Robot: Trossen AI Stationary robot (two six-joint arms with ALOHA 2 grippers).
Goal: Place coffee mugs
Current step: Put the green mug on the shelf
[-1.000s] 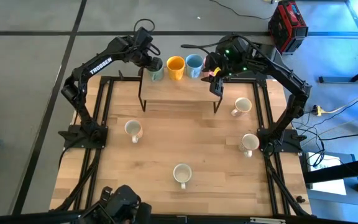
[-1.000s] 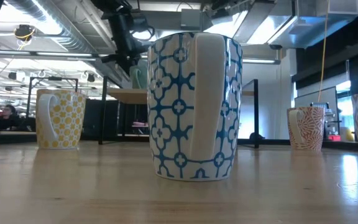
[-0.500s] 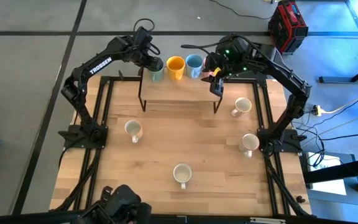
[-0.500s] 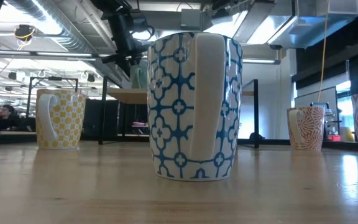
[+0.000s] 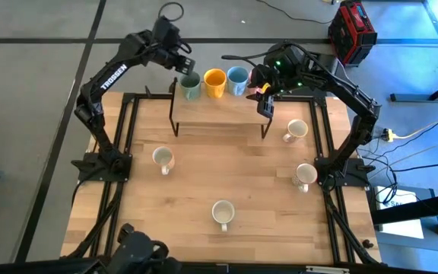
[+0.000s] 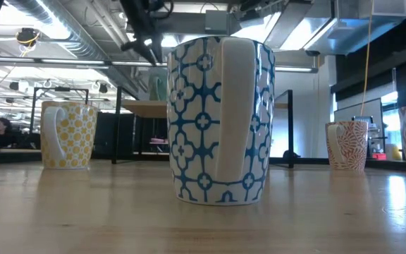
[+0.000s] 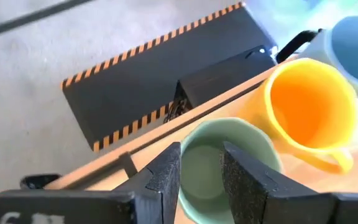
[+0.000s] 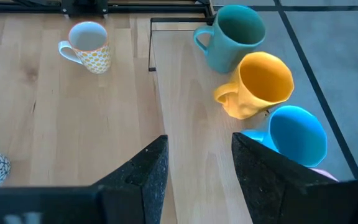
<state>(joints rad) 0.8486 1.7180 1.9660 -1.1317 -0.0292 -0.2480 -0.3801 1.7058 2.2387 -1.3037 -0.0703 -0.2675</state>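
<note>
Light wooden table point(image 5: 242, 183) carries a raised wooden shelf on dark metal legs point(image 5: 219, 114) along its far edge.

Left arm reaches over the shelf's left end. Left gripper point(image 7: 202, 171) hangs above the green ceramic mug point(image 5: 191, 86); its two dark fingers point(image 7: 166, 174) stand apart with a gap between them and hold nothing. In the left wrist view the green mug's open mouth lies directly beyond those fingertips.

Right arm reaches over the shelf's right end. Right gripper point(image 8: 197, 165) is likewise spread, nothing between its fingers, above the bare shelf board near the blue mug.

On the shelf, in a row: green mug, orange ceramic mug point(image 5: 214, 81) just beside it, light blue ceramic mug point(image 5: 237, 78) next. A pink object point(image 5: 261, 90) shows at the right gripper; a pink rim edge appears beside the blue mug in the right wrist view, too little visible to identify.

On the table, well apart, four cream-white patterned mugs: yellow-dotted mug point(image 5: 163, 159) at left, blue-lattice mug point(image 5: 222, 213) near the front centre, red-orange leaf-patterned mug point(image 5: 296, 130) at right, and a grey-patterned mug point(image 5: 305, 176) nearer the front on the right.
</note>
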